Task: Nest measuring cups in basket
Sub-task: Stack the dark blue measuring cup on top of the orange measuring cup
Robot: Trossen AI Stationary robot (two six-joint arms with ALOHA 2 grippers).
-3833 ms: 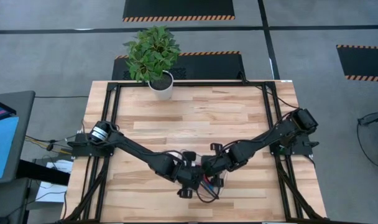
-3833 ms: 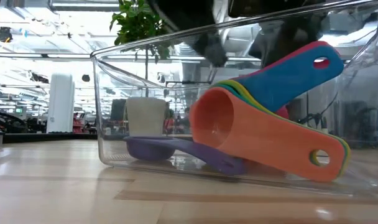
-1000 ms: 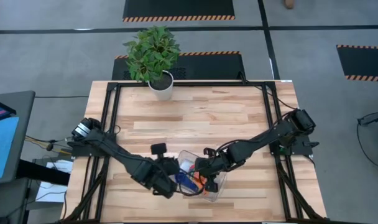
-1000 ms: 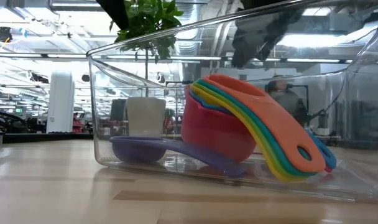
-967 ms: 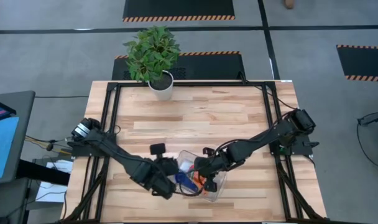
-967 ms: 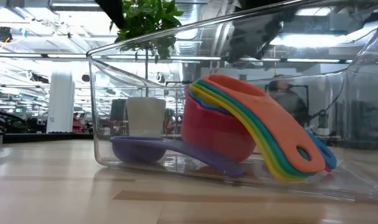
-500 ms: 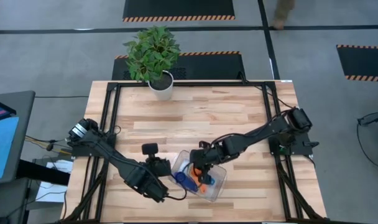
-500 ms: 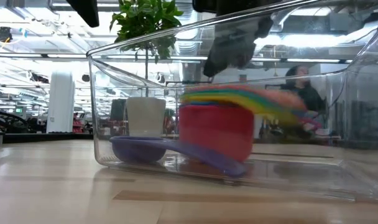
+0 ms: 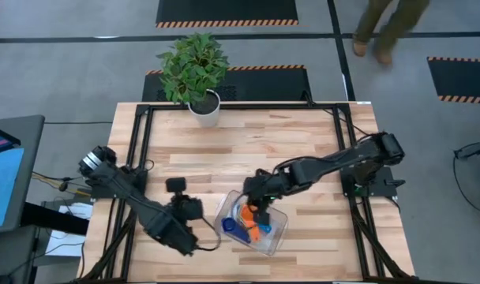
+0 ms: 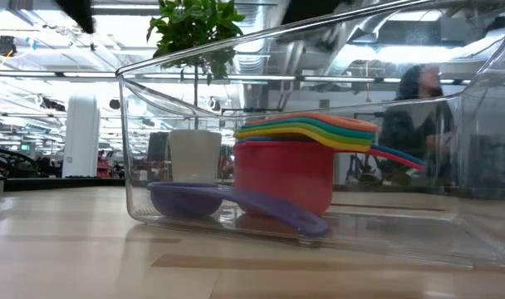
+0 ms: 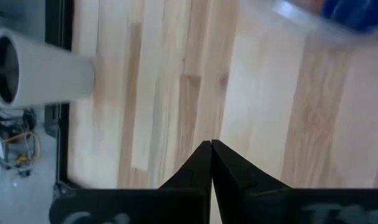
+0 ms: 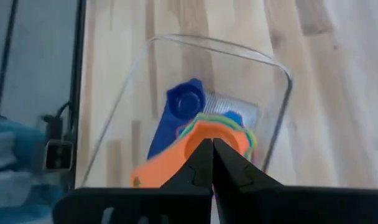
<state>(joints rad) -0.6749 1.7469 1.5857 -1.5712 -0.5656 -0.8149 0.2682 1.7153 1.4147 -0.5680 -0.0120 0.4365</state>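
From above, the basket (image 9: 253,226) is sitting near the front middle of the counter (image 9: 248,150), holding the measuring cups (image 9: 253,222). The right gripper (image 9: 253,203) is hanging just over its far edge, fingers together and holding nothing. The left gripper (image 9: 190,245) is waiting beside the basket, apart from it.

At counter level, the cups are standing upright as one nested stack (image 10: 287,170), handles fanning sideways, with one dark blue scoop (image 10: 227,201) lying loose on the basket floor, likely still needing stacking.

The left wrist is showing closed, empty fingers (image 11: 204,167) over bare wood.

The right wrist is showing closed fingers (image 12: 206,163) above the orange cup (image 12: 195,149) on top.
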